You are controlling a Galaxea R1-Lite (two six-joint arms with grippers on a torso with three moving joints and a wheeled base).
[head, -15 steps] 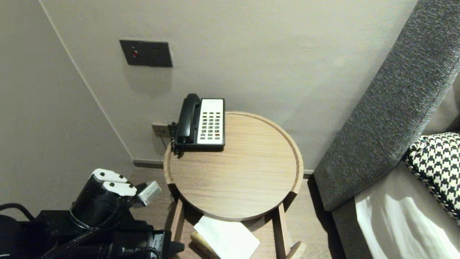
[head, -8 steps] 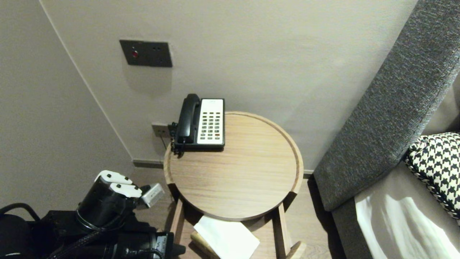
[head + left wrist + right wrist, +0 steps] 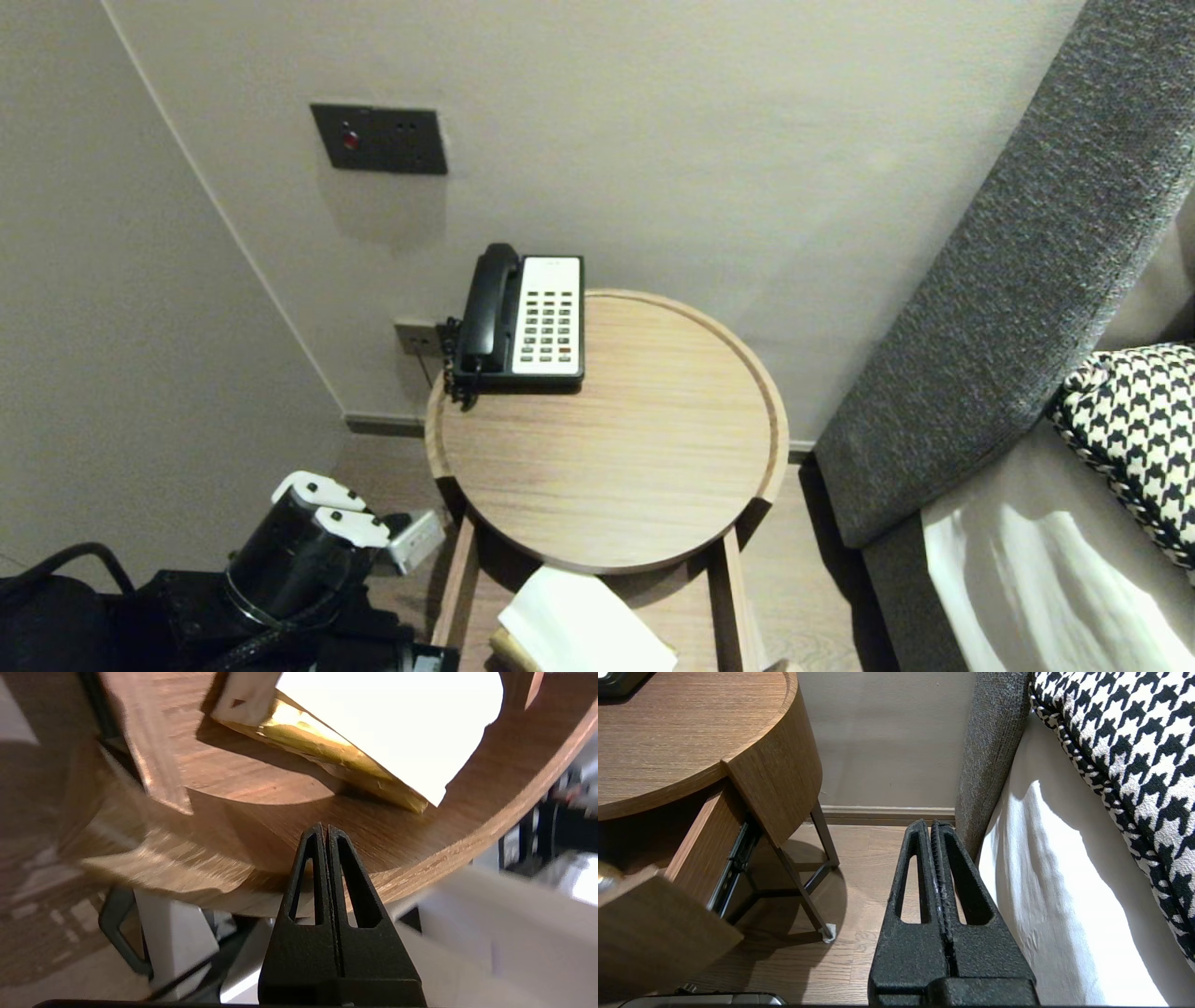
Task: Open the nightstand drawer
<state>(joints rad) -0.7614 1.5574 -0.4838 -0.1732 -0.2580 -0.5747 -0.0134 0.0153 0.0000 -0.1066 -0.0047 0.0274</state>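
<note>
A round wooden side table (image 3: pixel 607 467) carries a black and white desk phone (image 3: pixel 523 317) at its back left. Under the top, a drawer (image 3: pixel 457 588) stands pulled out towards me. In it lies a white-covered book (image 3: pixel 574 625) with gilt page edges (image 3: pixel 336 751). My left arm (image 3: pixel 308 541) hangs low at the table's left front. Its gripper (image 3: pixel 325 828) is shut and empty, with the tips at the curved drawer front (image 3: pixel 420 830). The right gripper (image 3: pixel 931 823) is shut and empty above the floor between the table and the bed.
A grey upholstered headboard and a houndstooth cushion (image 3: pixel 1134 420) fill the right side. The walls meet in a corner behind the table, with a dark switch plate (image 3: pixel 378 138) and a socket (image 3: pixel 415 338). Slim table legs (image 3: pixel 803 891) stand on the wood floor.
My left arm has sunk and shifted right, towards the drawer. The drawer and its book have slid a little further out towards me. The right arm kept still.
</note>
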